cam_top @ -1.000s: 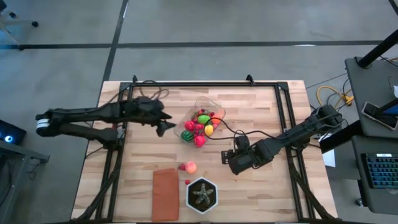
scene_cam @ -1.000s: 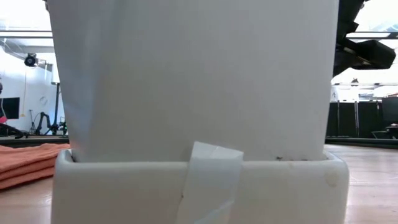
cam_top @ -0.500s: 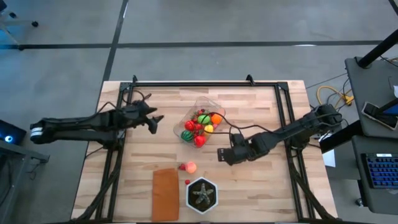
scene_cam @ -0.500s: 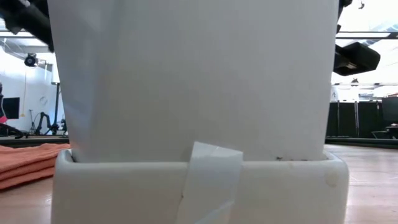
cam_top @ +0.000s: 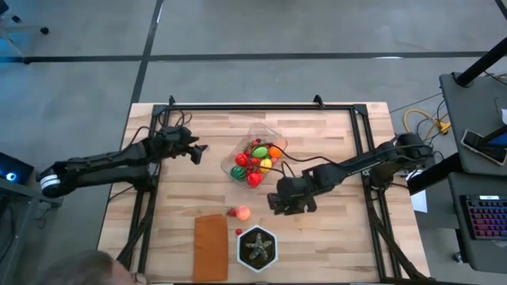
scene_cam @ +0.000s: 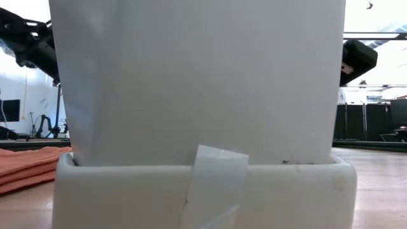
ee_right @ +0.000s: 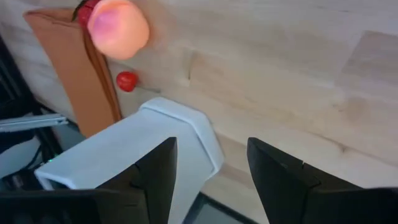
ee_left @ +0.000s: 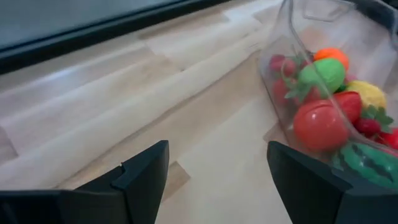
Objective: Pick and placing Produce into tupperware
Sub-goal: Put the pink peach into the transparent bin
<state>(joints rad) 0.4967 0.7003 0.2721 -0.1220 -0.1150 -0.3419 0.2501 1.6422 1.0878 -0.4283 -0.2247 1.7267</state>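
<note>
In the high view, the peach-coloured toy fruit [cam_top: 243,212] is seen lower centre on the bench [cam_top: 333,245], just left of the nearer right gripper [cam_top: 275,203], fingers [ee_right: 155,180] parted and empty; the tupperware [cam_top: 255,154] lies above.

A large white block [scene_cam: 197,83] fills most of the low view, standing in a white base [scene_cam: 114,191] with rounded corners. A strip of white tape [scene_cam: 213,184] crosses the base front. Folded orange cloth [scene_cam: 28,166] lies on the wooden bench [scene_cam: 378,191] beside it. Dark arm sections [scene_cam: 28,41] show at both upper corners.
</note>
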